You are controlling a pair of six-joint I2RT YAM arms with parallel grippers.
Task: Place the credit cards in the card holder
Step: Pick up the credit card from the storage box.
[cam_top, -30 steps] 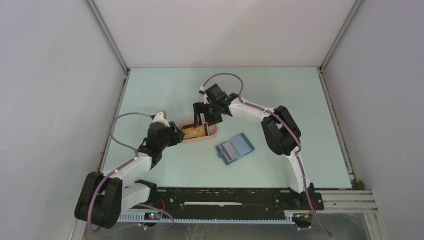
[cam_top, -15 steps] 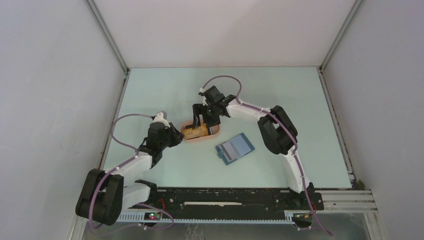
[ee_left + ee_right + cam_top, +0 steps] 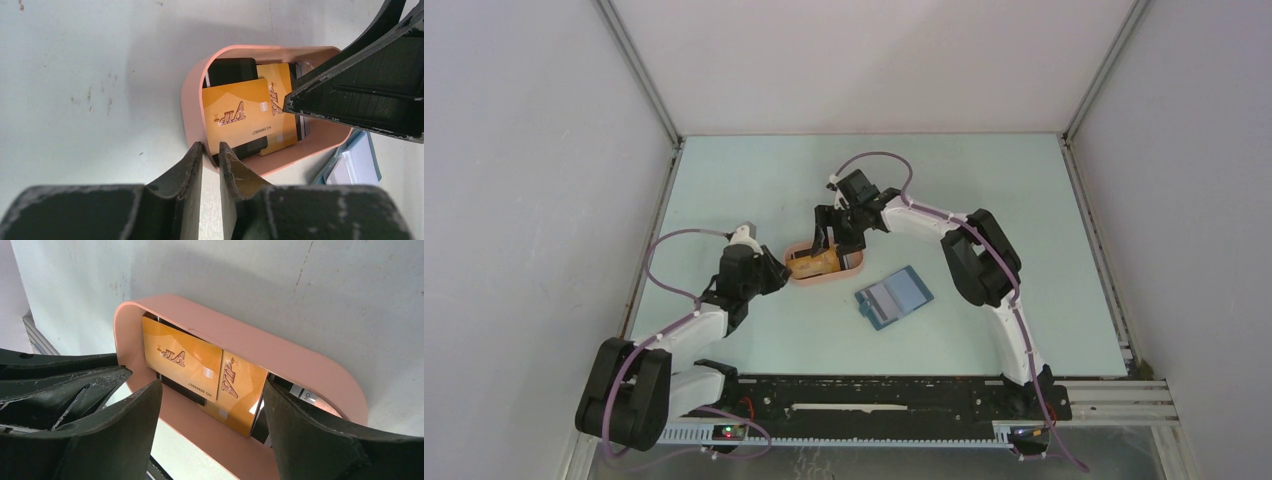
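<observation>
The left claw pinches the nine o'clock wall of the pink tray. Inside lie overlapping credit cards, orange over black. The right claw gapes wide astride them, crowding the tray. At the tray's four o'clock, the card holder lies open on the tabletop.

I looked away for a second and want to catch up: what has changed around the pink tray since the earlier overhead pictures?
The left gripper has closed its fingers on the end wall of the pink tray. The right gripper, open, has eased slightly lower over the yellow cards in the tray, one finger on either side of them. The tray and the cards have shifted slightly right; the blue card holder lies where it was.
</observation>
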